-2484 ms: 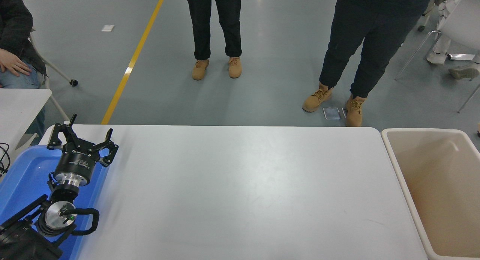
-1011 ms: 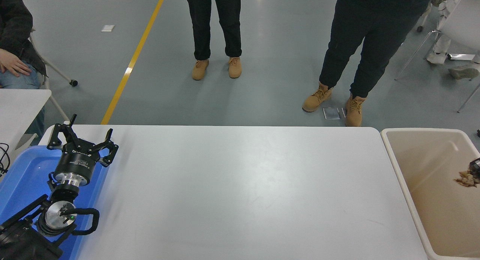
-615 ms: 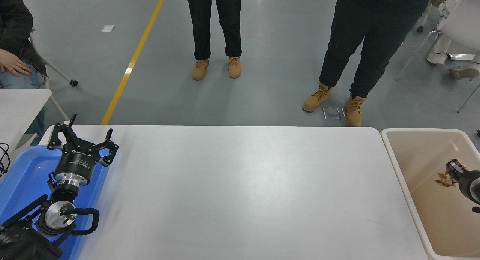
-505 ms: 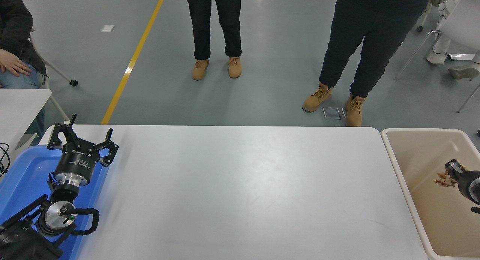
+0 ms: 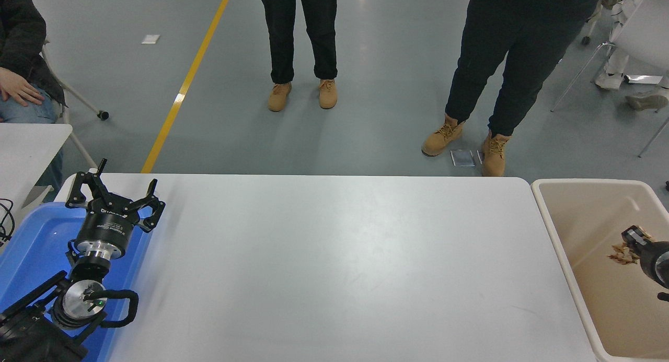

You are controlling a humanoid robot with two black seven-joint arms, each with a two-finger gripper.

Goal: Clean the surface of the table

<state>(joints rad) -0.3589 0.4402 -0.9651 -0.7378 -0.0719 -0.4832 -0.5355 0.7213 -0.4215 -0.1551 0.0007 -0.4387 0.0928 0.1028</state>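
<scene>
The table surface (image 5: 334, 257) is a wide white-grey top with nothing lying on it. My right gripper (image 5: 629, 243) comes in from the right edge and hangs over the inside of the beige bin (image 5: 546, 200), to the right of the table. It is shut on a small crumpled brown scrap (image 5: 622, 254), held above the bin's floor. My left gripper (image 5: 116, 194) is parked at the lower left, open and empty, over the blue tray (image 5: 31, 247).
Two people in tan boots stand on the floor beyond the table's far edge, one (image 5: 302, 94) at the middle and one (image 5: 465, 142) to the right. A seated person (image 5: 18, 85) and a smaller white table's corner (image 5: 29, 140) are at the upper left.
My right gripper came into view from the right edge with the brown scrap and moved left over the bin. In the last half second it shifted slightly down. The left arm has not moved.
</scene>
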